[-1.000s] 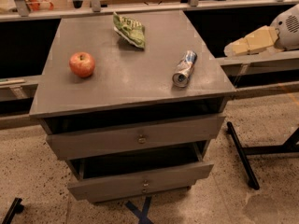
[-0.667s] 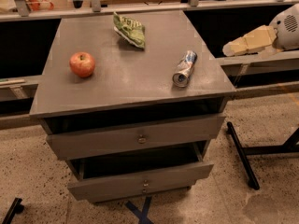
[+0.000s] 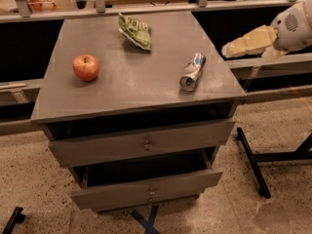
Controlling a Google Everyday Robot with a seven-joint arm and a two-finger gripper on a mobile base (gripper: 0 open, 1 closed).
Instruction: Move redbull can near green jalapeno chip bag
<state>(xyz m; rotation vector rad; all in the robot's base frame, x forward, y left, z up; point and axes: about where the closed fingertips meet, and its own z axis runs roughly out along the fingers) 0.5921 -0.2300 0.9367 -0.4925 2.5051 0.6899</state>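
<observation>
The redbull can (image 3: 193, 71) lies on its side near the right front of the grey cabinet top (image 3: 122, 89), its open end facing me. The green jalapeno chip bag (image 3: 136, 31) lies crumpled at the back middle of the top, well apart from the can. My gripper (image 3: 229, 49) hangs in the air off the cabinet's right edge, pointing left. It is to the right of the can and a little behind it, and holds nothing.
A red apple (image 3: 86, 67) sits on the left side of the top. Two drawers (image 3: 146, 189) under the top stand partly pulled out. Black rails (image 3: 251, 162) lie on the floor to the right. A shelf rail (image 3: 146, 6) runs behind the cabinet.
My gripper has moved slightly left, toward the cabinet's right edge. The can, bag and apple have not moved.
</observation>
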